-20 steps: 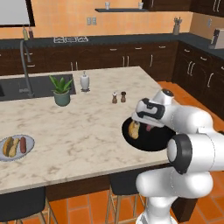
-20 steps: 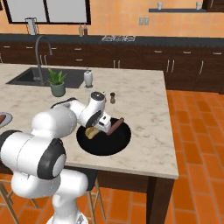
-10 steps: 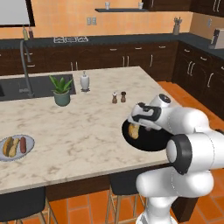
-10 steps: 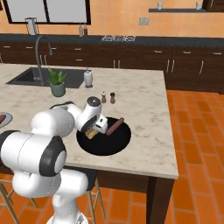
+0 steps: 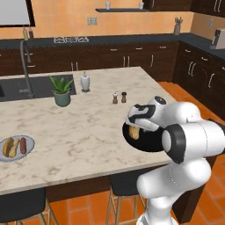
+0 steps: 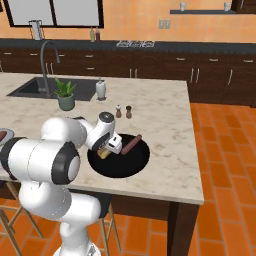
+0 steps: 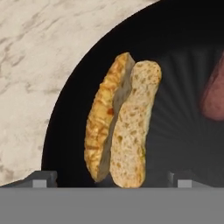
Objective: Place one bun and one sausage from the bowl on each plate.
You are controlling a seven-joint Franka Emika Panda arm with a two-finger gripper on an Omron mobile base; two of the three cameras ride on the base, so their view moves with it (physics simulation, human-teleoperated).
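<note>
In the hand view the bun [image 7: 120,122], split along its length, lies in the black bowl [image 7: 183,70] directly ahead of the gripper [image 7: 111,178], between its 2 dark fingertips [image 7: 43,178], which stand wide apart with nothing held. The bun is near the bowl's left rim; 1 sausage [image 7: 214,94] lies to its right, cut off by the frame edge.

From the right base view the gripper [image 6: 111,146] hangs low over the left part of the bowl [image 6: 132,162], hiding most of the bun [image 6: 104,153]; the sausage [image 6: 131,144] lies at a slant just beyond it. In the left base view the arm covers most of the bowl [image 5: 132,141], and the bun [image 5: 134,131] peeks out under the hand.

The bowl sits near the front edge of a pale marble island counter [image 5: 83,127]. Far along it, a plate [image 5: 16,148] carries a bun and a sausage. Beyond are salt and pepper shakers [image 5: 119,97], a potted plant [image 5: 62,90], a white bottle [image 5: 85,81] and a sink faucet [image 5: 25,66], then dark cabinets and an orange wall
</note>
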